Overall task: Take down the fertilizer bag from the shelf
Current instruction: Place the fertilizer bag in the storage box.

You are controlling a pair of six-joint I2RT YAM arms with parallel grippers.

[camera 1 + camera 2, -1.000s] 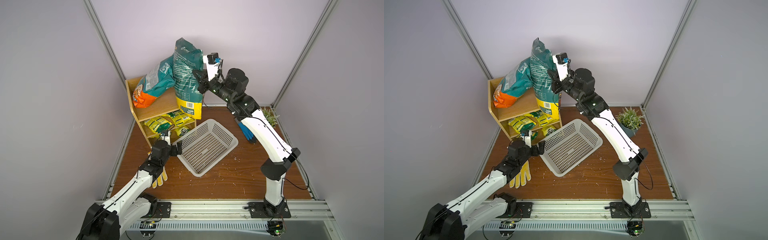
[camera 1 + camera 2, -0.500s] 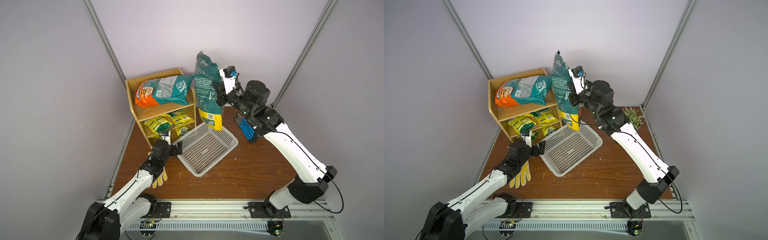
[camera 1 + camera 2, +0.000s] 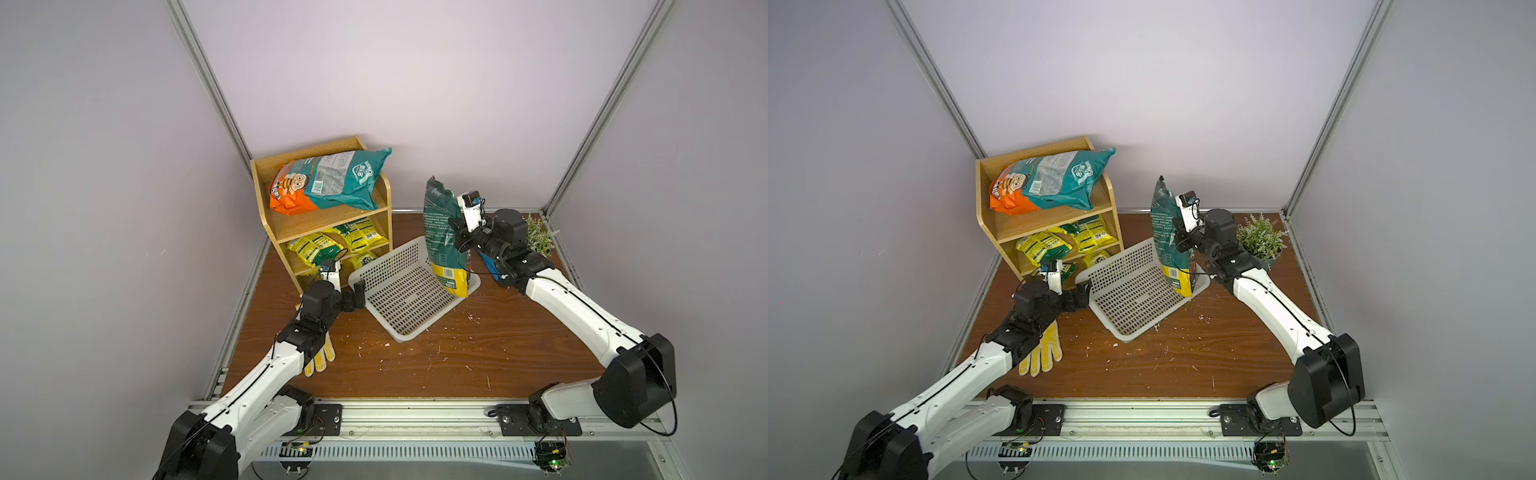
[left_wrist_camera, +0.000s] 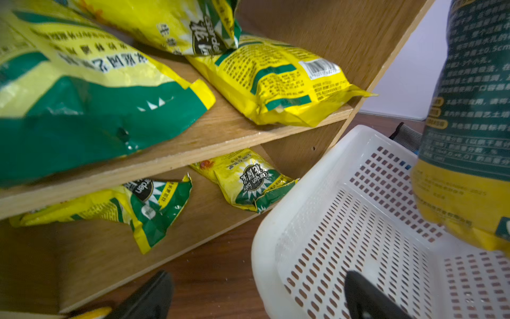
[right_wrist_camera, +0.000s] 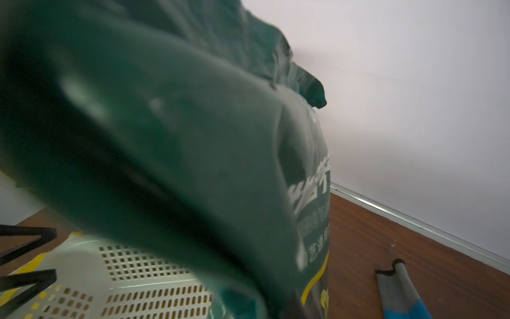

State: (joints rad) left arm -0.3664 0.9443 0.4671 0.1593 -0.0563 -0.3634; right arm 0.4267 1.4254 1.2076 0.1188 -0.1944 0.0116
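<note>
Worktop (image 3: pixel 457 365): brown wood, lower centre of frame. Shelf (image 3: pixel 320 220) upper left, teal/orange bag (image 3: pixel 332 183) on top tier. Basket (image 3: pixel 399 291) centre. Fertilizer bag (image 3: pixel 440 232) off shelf, right of centre, long axis vert., yellow end down over basket's right corner; contact w/ basket unclear. R gripper (image 3: pixel 459 235) pressed together on bag's right edge; bag lies left of it. L gripper (image 3: pixel 357 293) spread, straddling basket's left rim, well apart from bag. R arm nearer; prob. lowers.

Right of centre in a top view, the right gripper (image 3: pixel 458 239) pinches the tall dark-green, yellow-bottomed fertilizer bag (image 3: pixel 439 232). The bag is upright, its base over the right corner of the white perforated plastic basket (image 3: pixel 399 334). The light-wood three-tier shelf (image 3: pixel 303 222) stands apart, upper left.
</note>
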